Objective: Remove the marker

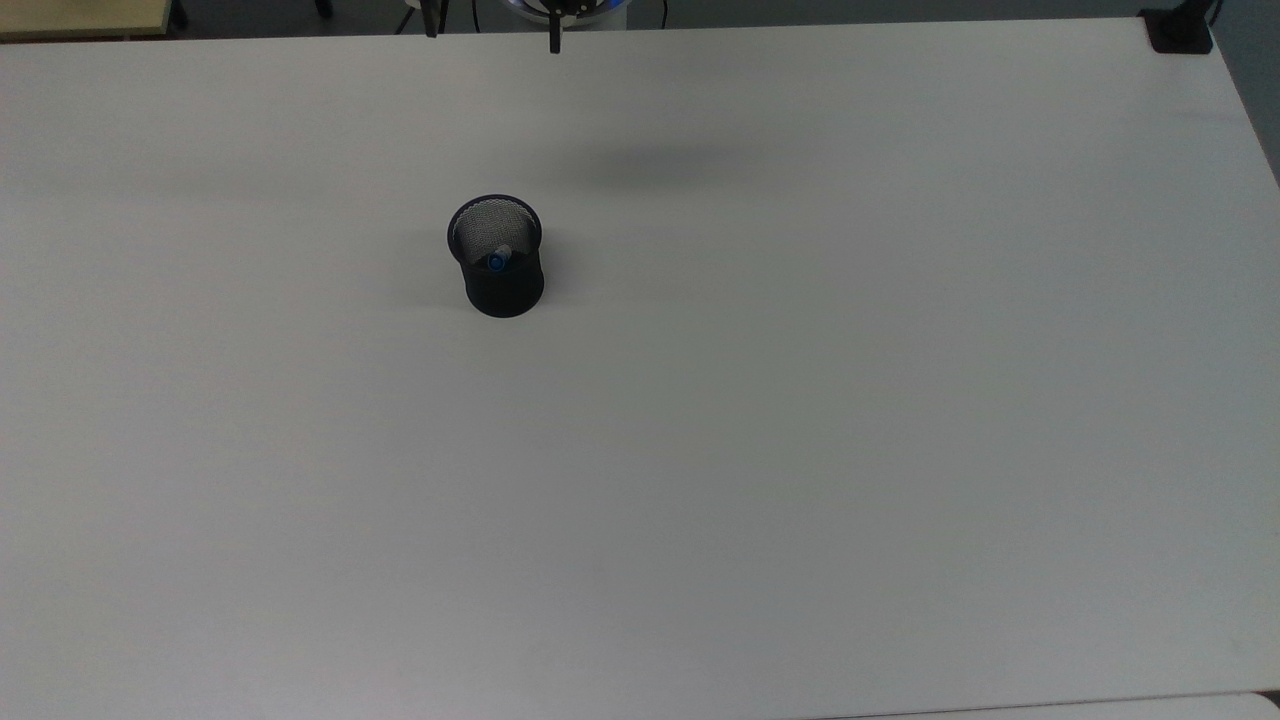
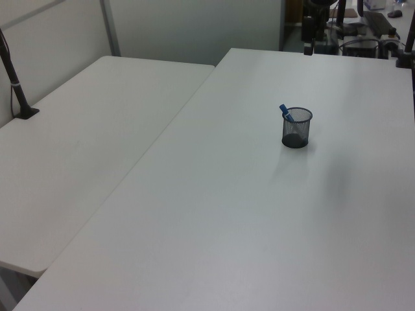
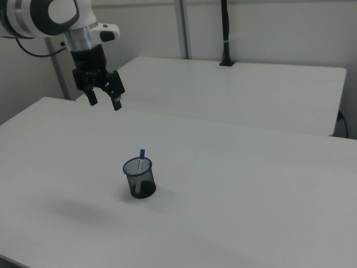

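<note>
Slim white blue-capped marker (image 3: 142, 154) stands inside black mesh cylinder cup (image 3: 139, 178) on white table (image 3: 234, 195). Two-finger gripper (image 3: 104, 103) hangs above table, well apart from cup.

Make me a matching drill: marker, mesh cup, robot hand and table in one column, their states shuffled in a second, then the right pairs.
Things:
1. marker
2. mesh cup
3. hand
4. table

States:
A. black, standing upright on the table
B. raised in the air, fingers open, holding nothing
C. white, bearing the cup
D. standing in the cup, blue end poking above the rim

Pairs: 1-D, 2-A, 3-B, 4-C
</note>
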